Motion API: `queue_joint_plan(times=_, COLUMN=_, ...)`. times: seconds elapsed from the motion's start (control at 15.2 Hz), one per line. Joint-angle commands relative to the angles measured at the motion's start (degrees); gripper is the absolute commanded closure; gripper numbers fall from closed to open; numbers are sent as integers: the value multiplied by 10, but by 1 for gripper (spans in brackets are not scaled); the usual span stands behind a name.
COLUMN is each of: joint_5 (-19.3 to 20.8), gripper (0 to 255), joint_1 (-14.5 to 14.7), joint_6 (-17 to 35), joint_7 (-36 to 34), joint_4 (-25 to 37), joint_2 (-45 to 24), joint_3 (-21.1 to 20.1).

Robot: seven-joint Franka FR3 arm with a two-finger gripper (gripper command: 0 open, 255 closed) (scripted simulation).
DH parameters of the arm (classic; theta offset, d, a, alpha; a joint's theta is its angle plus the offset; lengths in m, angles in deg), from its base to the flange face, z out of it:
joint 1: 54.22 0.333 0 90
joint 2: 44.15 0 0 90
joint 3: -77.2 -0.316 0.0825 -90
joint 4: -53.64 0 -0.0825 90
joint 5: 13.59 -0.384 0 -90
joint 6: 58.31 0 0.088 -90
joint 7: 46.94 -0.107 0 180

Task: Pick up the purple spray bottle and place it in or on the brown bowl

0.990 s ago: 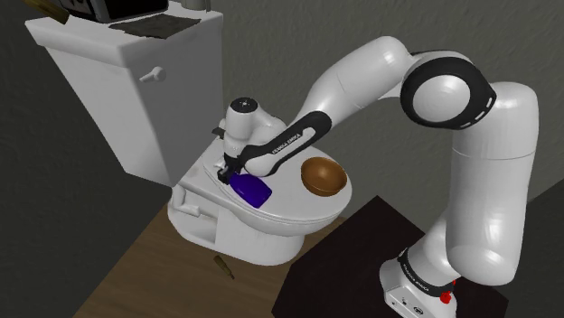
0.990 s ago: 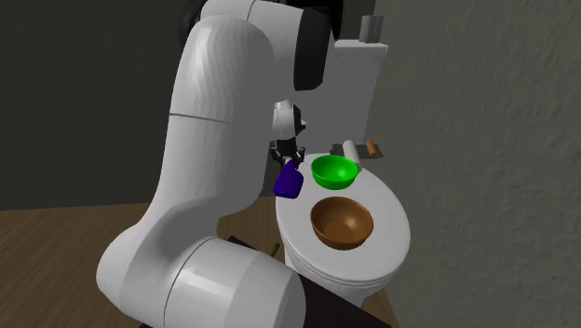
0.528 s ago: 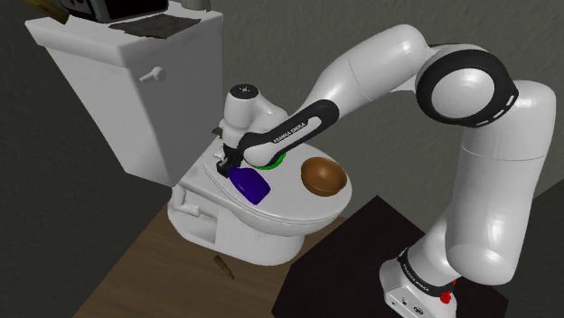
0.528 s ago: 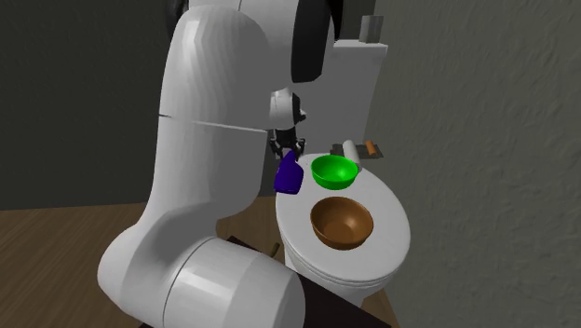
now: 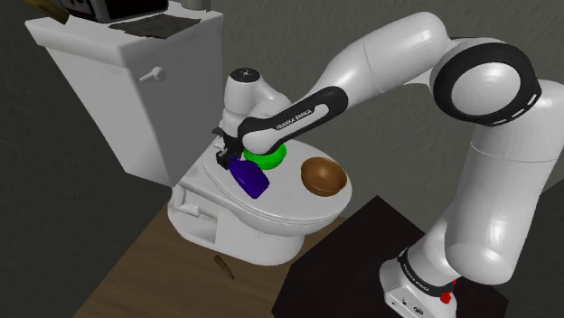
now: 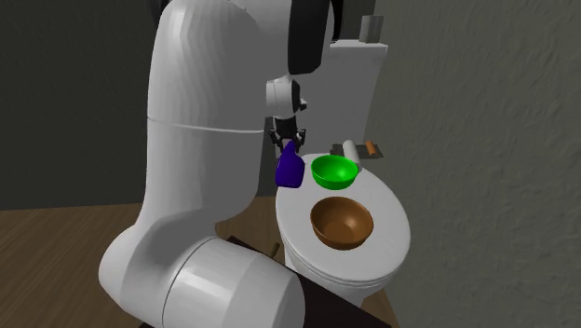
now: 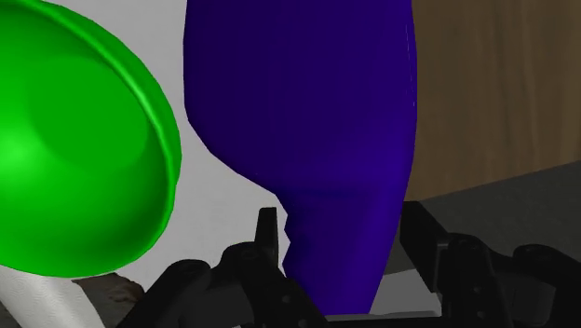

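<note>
From the shoulder view, the white arm (image 5: 380, 68) arcs up from its stand (image 5: 348, 262) and reaches down over the closed toilet lid (image 5: 294, 206). The black gripper (image 5: 227, 156) sits at the lid's edge towards this view's left. The purple spray bottle (image 5: 250, 177) hangs slanted from it, narrow end up. I cannot tell from here whether its base clears the lid. The green bowl (image 5: 270, 159) lies just behind the bottle, partly under the wrist. The brown bowl (image 5: 323, 175) stands well apart towards this view's right. The tank (image 5: 117, 77) rises behind.

The second exterior view looks past the arm's bulk (image 6: 200, 140) and opens up both bowls. The green bowl (image 6: 334, 171) is at the back of the lid (image 6: 393, 214) and the brown bowl (image 6: 342, 222) is in front of it, apart. Here the bottle (image 6: 290, 170) looks nearly upright under the gripper (image 6: 286, 142), beside the green bowl at the lid's edge on this view's left. A pale roll (image 6: 345, 147) and a small brown thing (image 6: 371, 147) lie by the tank (image 6: 354, 79).

The wrist view shows the grasp. The jaws pinch the bottle's (image 7: 307, 130) narrow end, one finger (image 7: 268, 231) against it and the other close on the far side. The green bowl (image 7: 65, 158) is just beside the bottle, with the white lid (image 7: 223, 210) between them. Wooden floor (image 7: 493, 93) shows past the bottle.
</note>
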Motion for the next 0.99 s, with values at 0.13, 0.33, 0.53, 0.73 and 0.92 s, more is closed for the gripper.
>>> queue_joint_plan(times=0.13, joint_5=-12, gripper=255, joint_1=-4, joint_6=-25, joint_7=10, joint_4=6, joint_2=20, joint_3=-6)
queue_joint_plan(times=0.33, joint_5=-20, gripper=255, joint_1=-6, joint_6=-44, joint_7=16, joint_4=12, joint_2=33, joint_3=-10)
queue_joint_plan(times=0.53, joint_5=-29, gripper=255, joint_1=-16, joint_6=-44, joint_7=29, joint_4=-10, joint_2=57, joint_3=-11)
queue_joint_plan(times=0.73, joint_5=-50, gripper=255, joint_1=-42, joint_6=-19, joint_7=64, joint_4=-80, joint_2=109, joint_3=-10)
queue_joint_plan(times=0.92, joint_5=-74, gripper=255, joint_1=-66, joint_6=1, joint_7=105, joint_4=-145, joint_2=158, joint_3=-4)
